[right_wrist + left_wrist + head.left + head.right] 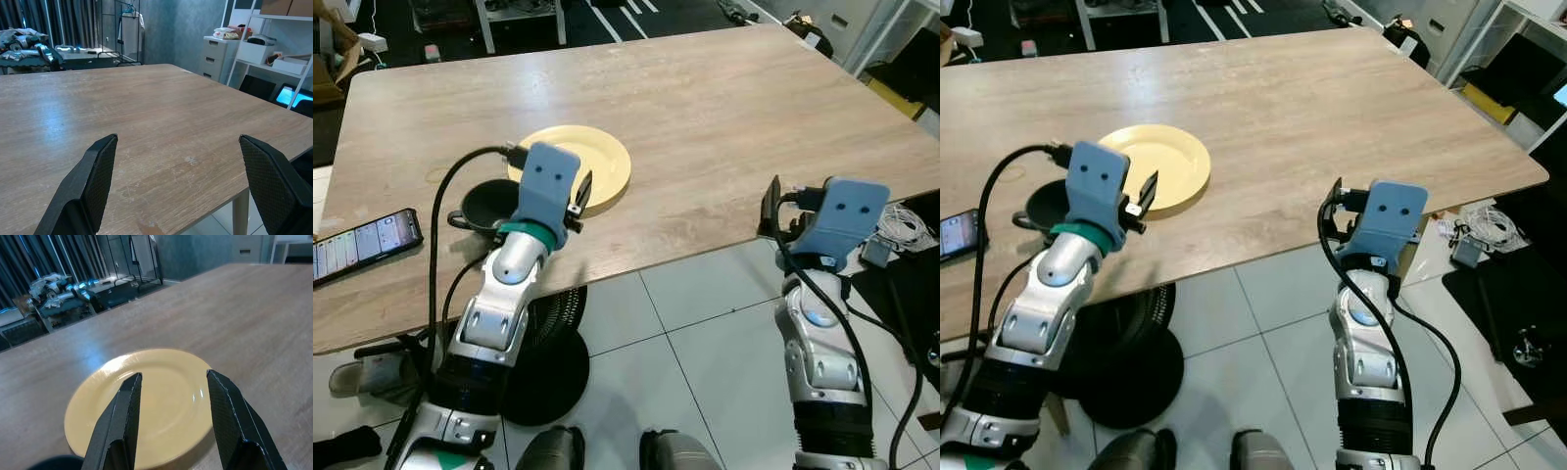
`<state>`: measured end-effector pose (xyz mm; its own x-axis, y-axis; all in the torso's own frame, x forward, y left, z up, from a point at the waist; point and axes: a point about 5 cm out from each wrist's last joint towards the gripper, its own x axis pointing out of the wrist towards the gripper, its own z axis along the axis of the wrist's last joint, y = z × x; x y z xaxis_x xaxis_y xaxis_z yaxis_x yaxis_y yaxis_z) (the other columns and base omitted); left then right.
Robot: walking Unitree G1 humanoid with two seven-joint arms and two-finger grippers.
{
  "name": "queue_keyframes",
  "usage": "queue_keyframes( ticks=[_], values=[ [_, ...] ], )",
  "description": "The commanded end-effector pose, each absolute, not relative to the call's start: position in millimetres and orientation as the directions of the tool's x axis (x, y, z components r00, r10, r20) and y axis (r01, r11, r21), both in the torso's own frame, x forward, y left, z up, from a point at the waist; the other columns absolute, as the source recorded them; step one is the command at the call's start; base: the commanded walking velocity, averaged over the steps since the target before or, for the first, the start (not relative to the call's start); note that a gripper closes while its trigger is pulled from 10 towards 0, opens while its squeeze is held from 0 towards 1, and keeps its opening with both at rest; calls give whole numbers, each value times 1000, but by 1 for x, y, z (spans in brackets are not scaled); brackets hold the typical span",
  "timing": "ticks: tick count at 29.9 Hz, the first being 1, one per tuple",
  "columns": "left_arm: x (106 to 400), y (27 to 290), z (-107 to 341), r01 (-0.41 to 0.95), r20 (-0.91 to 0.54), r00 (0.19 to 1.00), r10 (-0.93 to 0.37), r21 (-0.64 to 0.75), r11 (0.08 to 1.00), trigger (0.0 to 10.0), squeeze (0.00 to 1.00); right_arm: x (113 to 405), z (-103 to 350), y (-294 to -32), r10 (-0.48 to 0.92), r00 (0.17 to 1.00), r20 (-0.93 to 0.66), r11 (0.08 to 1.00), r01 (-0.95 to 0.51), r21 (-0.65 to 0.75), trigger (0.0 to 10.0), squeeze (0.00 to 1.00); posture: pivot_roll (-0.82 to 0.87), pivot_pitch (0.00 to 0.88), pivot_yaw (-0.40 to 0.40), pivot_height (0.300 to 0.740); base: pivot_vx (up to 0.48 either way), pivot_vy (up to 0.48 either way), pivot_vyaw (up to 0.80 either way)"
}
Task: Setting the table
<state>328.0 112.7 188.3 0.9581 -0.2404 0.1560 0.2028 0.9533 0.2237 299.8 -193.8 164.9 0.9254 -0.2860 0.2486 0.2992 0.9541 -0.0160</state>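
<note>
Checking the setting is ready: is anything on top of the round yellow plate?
The round yellow plate looks bare where it shows. The left gripper, fingers open, hovers over its near edge and hides that strip. The dark mug sits beside it.

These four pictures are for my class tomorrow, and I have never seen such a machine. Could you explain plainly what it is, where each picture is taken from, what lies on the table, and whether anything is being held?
It is a humanoid robot with two silver arms, each ending in two black fingers. Two pictures come from its head, looking down; the other two come from cameras on its wrists, looking along the fingers. On the wooden table lie a yellow plate, a dark mug beside it and a phone near the edge. The left gripper hovers open over the plate's near rim. The right gripper waits open at the table's near edge. Neither holds anything.
</note>
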Motion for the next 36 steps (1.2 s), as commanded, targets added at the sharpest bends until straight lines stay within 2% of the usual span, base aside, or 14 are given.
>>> queue_keyframes(
  ticks=[1, 3, 17, 24, 31, 36],
  values=[
    [328, 114, 184, 195, 143, 963, -228, 213, 957, 10000, 0, 300, 165, -196, -282, 925, 253, 954, 299, -29, 10000, 0, -7, 0, 30, 740, 0, 0, 0],
    [325, 113, 180, 190, 140, 965, -221, 205, 960, 10000, 0, 299, 165, -200, -278, 928, 249, 954, 298, -45, 10000, 0, -14, 0, 14, 740, 0, 0, 0],
    [323, 121, 178, 185, 128, 968, -216, 215, 959, 10000, 0, 299, 173, -207, -281, 919, 277, 947, 312, -75, 10000, 0, -13, 0, 28, 740, 0, 0, 0],
    [325, 121, 184, 189, 145, 964, -223, 219, 957, 10000, 0, 297, 179, -206, -279, 911, 303, 946, 315, -73, 10000, 0, -14, 0, 34, 740, 0, 0, 0],
    [324, 115, 179, 199, 135, 964, -228, 201, 959, 10000, 0, 294, 176, -193, -248, 924, 290, 957, 279, -73, 10000, 0, -44, 0, 30, 740, 0, 0, 0],
    [326, 111, 181, 202, 141, 962, -232, 195, 960, 10000, 0, 293, 176, -199, -263, 921, 286, 954, 293, -69, 10000, 0, -37, 0, 32, 740, 0, 0, 0]
  ],
)
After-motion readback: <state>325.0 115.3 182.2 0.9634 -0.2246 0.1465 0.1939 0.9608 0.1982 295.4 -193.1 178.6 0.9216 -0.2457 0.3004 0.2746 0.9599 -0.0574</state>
